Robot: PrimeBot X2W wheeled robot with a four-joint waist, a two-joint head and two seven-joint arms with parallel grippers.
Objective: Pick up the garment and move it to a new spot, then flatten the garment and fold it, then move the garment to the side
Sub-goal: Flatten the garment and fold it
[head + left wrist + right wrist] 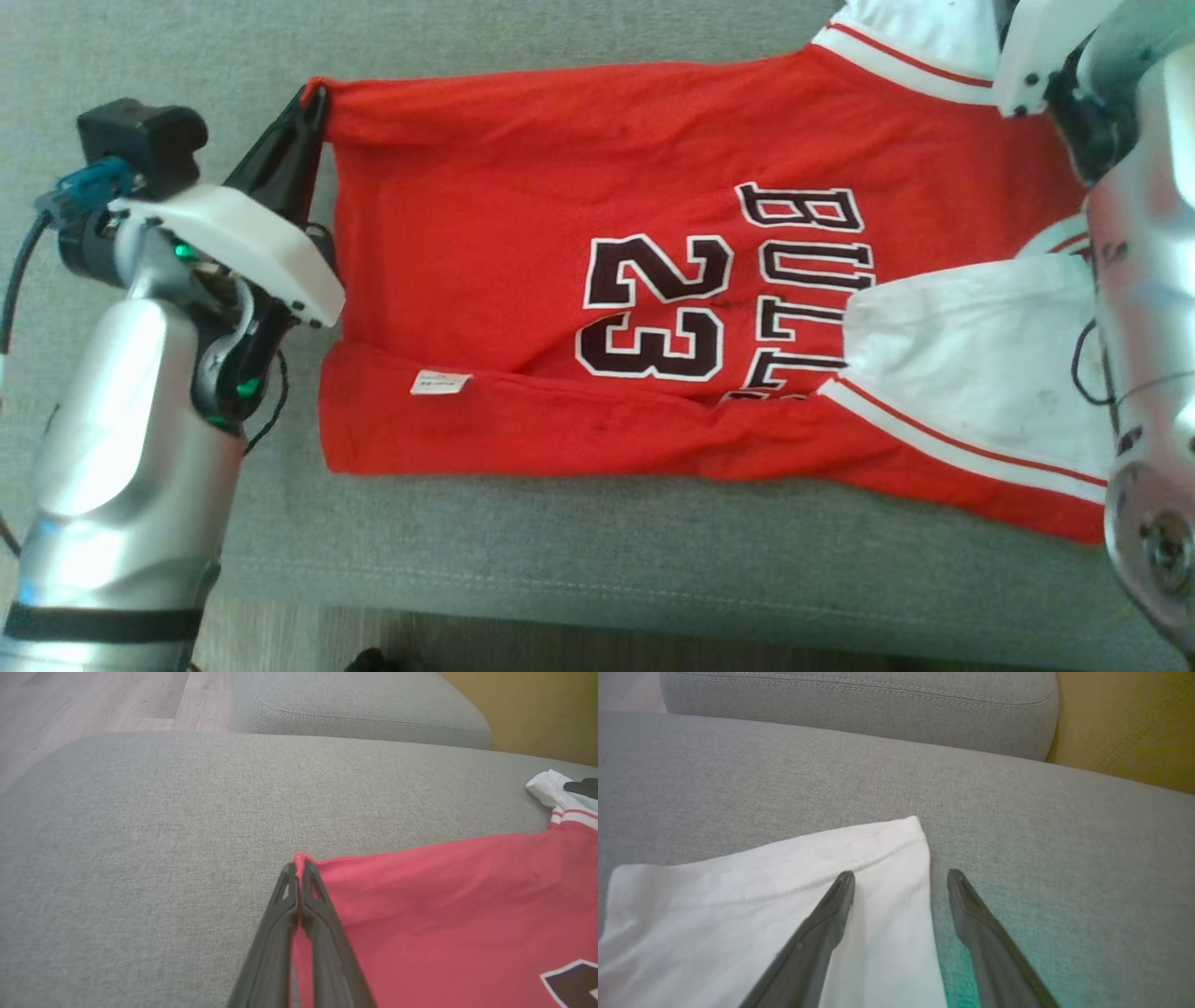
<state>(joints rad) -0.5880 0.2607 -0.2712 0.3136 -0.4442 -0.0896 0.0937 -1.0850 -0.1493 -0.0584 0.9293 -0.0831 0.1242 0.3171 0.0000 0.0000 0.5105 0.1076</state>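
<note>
Within left pincer (298, 867), garment (523, 233) corner

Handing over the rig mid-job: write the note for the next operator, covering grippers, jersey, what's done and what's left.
Left gripper: jaws shut on the far hem corner of the jersey.
Right gripper: jaws open, astride a white shoulder edge, gripping nothing.
The jersey lies spread on the grey cushion, lettering up, near side folded over.
Done: laid out. Left: finish folding, move aside.

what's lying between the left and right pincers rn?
The garment: the left pincer is shut on its red corner, and the right pincer is open over its white lining end. The head view shows the cloth spanning that stretch.
</note>
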